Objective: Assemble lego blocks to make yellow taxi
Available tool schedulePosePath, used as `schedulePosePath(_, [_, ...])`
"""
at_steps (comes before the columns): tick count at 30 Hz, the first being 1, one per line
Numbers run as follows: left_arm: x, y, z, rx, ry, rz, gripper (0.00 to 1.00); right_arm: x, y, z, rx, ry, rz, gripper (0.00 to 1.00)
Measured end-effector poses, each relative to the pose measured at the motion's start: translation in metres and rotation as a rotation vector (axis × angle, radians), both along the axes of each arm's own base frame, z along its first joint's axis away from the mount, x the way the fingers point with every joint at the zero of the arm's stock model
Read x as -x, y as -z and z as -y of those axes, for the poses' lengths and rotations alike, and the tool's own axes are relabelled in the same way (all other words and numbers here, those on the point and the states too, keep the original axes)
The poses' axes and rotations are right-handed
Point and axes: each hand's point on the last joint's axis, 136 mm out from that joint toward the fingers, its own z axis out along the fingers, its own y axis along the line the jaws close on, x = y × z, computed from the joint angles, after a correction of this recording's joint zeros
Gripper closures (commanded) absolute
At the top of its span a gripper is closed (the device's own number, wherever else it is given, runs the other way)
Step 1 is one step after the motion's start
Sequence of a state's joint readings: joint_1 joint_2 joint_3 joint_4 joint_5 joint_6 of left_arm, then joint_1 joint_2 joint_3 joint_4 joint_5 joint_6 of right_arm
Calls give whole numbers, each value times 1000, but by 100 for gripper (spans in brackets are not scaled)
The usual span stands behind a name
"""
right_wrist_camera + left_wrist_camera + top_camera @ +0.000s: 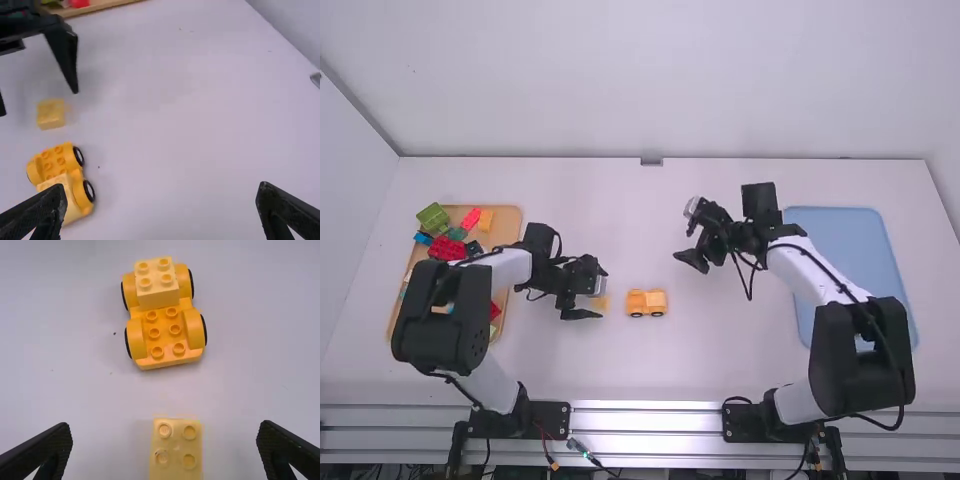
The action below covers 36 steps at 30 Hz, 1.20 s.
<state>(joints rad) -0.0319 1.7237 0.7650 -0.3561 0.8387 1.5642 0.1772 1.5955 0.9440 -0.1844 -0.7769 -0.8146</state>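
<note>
Left of the yellow car (642, 301), the left tool (601, 293) is spread over a yellow brick (176, 452); far and right, the right tool (682, 234) hangs spread.

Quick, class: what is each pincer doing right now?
Left pincer: open, holding nothing, its fingers either side of a loose yellow block.
Right pincer: open and empty.

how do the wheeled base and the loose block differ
The wheeled base is orange-yellow; the loose block is paler. The base has four black-rimmed wheels, the block none. The base carries a stacked block, while the loose block's studs are bare. Both sit studs up.
</note>
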Motion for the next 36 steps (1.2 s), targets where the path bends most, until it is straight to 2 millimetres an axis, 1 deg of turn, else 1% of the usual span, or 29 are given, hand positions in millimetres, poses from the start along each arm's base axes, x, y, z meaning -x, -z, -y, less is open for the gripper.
schedulePosePath(2, [2, 4, 1, 14, -23, -9, 1, 15, 14, -8, -19, -49, 11, 1])
schedulePosePath(5, [5, 6, 2, 23, -39, -33, 1, 32, 26, -17, -23, -105, 13, 1])
schedulePosePath(6, [5, 6, 1, 24, -45, -39, 1, 42, 33, -22, -20, -141, 15, 1])
schedulePosePath(7, [5, 6, 1, 24, -46, -39, 1, 44, 34, -22, -19, -148, 15, 1])
schedulePosePath(10, [0, 6, 1, 26, -50, -18, 1, 65, 44, -33, -17, -230, 25, 1])
schedulePosePath(12, [-1, 7, 1, 26, -50, -18, 1, 70, 46, -35, -17, -252, 31, 1])
schedulePosePath(16, [8, 24, 0, 17, -46, -85, 1, 72, 45, -36, -30, -286, 58, 1])
schedulePosePath(17, [9, 25, 0, 14, -45, -88, 1, 72, 46, -36, -35, -291, 60, 1])
schedulePosePath(21, [9, 30, -2, -8, -39, -85, 1, 75, 61, -38, -75, -330, 35, 1])
schedulePosePath(22, [9, 31, -4, -16, -38, -83, 3, 76, 68, -39, -86, -340, 17, 1])
schedulePosePath(24, [8, 32, -6, -20, -43, -81, 12, 79, 78, -40, -96, -352, -8, 1])
schedulePosePath(26, [6, 32, -11, -23, -53, -71, 17, 85, 86, -43, -100, -371, -31, 1])
schedulePosePath(27, [5, 32, -13, -26, -58, -68, 18, 88, 90, -44, -101, -384, -38, 1])
schedulePosePath(29, [4, 32, -15, -26, -62, -68, 19, 89, 91, -46, -100, -392, -38, 1])
schedulePosePath(31, [5, 32, -16, -22, -63, -67, 24, 90, 90, -47, -103, -401, -28, 1])
schedulePosePath(34, [3, 31, -14, -18, -56, -57, 30, 89, 90, -47, -105, -404, -21, 1])
schedulePosePath(36, [2, 31, -11, -15, -48, -45, 32, 89, 90, -47, -105, -404, -21, 1])
